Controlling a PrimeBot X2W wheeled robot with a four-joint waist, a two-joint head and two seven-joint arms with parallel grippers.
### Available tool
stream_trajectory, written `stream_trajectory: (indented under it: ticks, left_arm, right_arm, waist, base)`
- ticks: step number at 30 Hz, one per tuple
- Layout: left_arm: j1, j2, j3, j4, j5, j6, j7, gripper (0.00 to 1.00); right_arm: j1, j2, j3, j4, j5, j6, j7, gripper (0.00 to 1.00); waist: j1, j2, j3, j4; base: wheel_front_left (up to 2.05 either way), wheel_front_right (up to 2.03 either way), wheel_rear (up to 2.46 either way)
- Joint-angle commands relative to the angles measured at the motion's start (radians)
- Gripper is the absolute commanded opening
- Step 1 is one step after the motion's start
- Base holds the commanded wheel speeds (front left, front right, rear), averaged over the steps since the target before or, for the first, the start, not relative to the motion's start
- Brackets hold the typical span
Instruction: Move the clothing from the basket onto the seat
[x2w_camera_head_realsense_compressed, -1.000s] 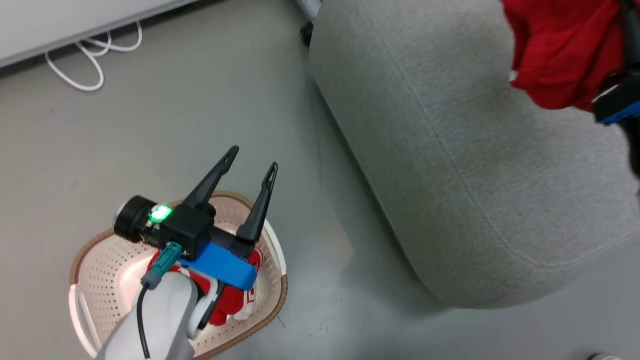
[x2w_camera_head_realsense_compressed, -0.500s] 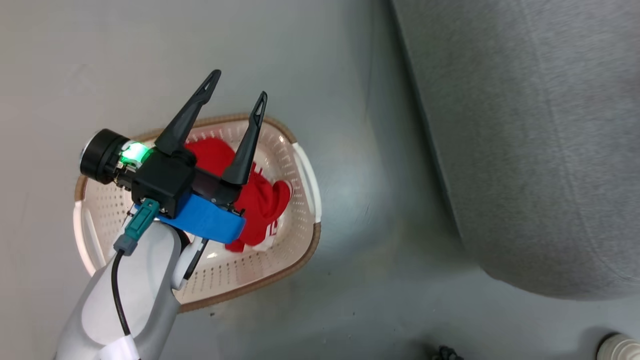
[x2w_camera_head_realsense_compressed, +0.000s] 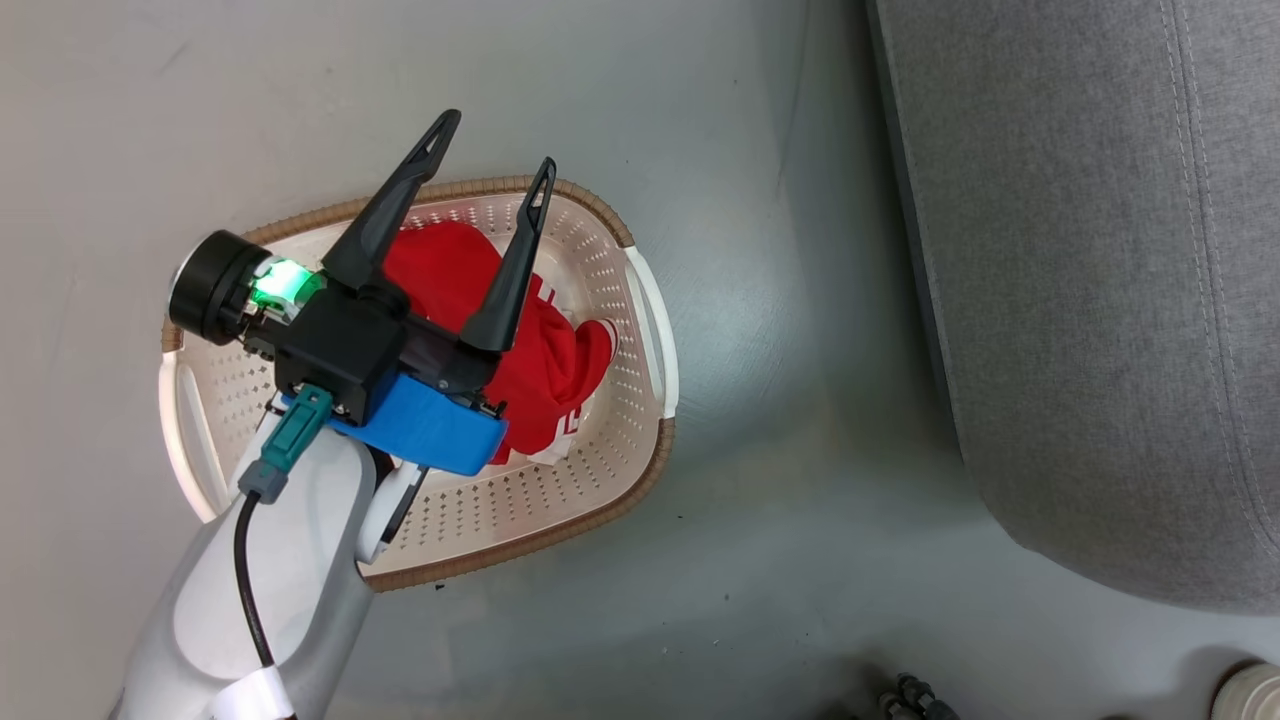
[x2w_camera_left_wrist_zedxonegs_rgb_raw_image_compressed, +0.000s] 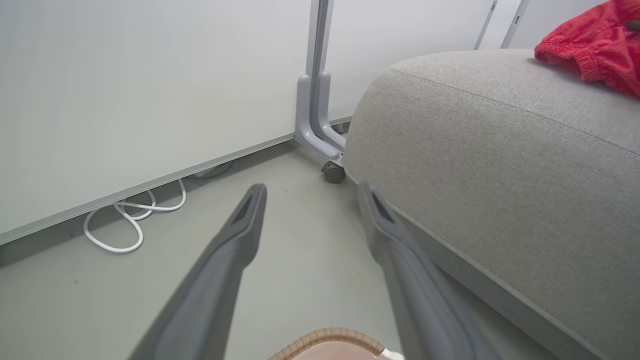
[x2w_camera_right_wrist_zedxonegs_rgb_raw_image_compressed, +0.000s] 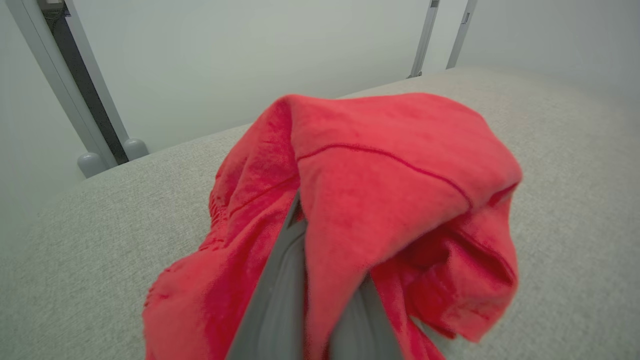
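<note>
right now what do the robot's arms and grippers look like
Left gripper: two long black tapering fingers with slotted tips on a black block, blue bracket, glowing green light, round black cylinder. A teal plug and black cable run down the pale grey forearm, white tape lower. Right gripper: plain dark grey fingers.

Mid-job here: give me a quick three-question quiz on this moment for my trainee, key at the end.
1. True or false: the oval cream perforated plastic basket is empty.
2. Pick one. The left gripper is: A) shut on cloth; B) open above the basket; C) resting on a table.
3. Fill in: the right gripper, jaws shut on a bright red garment, holds it over the grey woven-fabric sofa ____.
Key: 1 false, red clothing lies inside; 2 B; 3 cushion.
</note>
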Motion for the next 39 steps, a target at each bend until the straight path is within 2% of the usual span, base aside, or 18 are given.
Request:
stream_trajectory:
  ticks: [1, 16, 22, 29, 39]
  left_arm:
    - [-0.016, 0.001, -0.001, 0.002, -0.003, -0.002, -0.003, 1.00]
    - [-0.012, -0.014, -0.002, 0.015, -0.009, -0.002, -0.003, 1.00]
    - [-0.001, -0.040, 0.006, 0.021, -0.016, -0.002, -0.003, 1.00]
    - [0.036, -0.074, 0.017, 0.037, -0.033, -0.002, -0.003, 1.00]
    - [0.152, -0.116, 0.053, 0.078, -0.073, -0.002, -0.003, 1.00]
  right_arm:
    - [-0.018, 0.001, 0.008, 0.008, -0.007, 0.000, -0.009, 1.00]
    - [-0.033, -0.021, 0.081, 0.046, -0.032, 0.000, -0.015, 1.00]
    - [0.004, -0.034, 0.084, 0.044, -0.029, 0.000, -0.017, 1.00]
    - [0.095, -0.042, 0.105, 0.007, -0.068, 0.000, -0.017, 1.00]
    - [0.275, 0.007, 0.120, -0.091, -0.152, 0.000, -0.012, 1.00]
  waist:
    - [-0.0001, 0.0000, -0.004, -0.002]
    - [-0.0001, 0.0000, -0.026, 0.002]
    - [-0.0001, 0.0000, -0.066, 0.021]
    - [-0.0001, 0.0000, -0.153, 0.037]
    - [-0.0001, 0.0000, -0.346, 0.058]
  base:
    - [0.00, 0.00, 0.00]
    - [0.00, 0.00, 0.00]
    - [0.00, 0.00, 0.00]
    - [0.00, 0.00, 0.00]
    - [0.00, 0.00, 0.00]
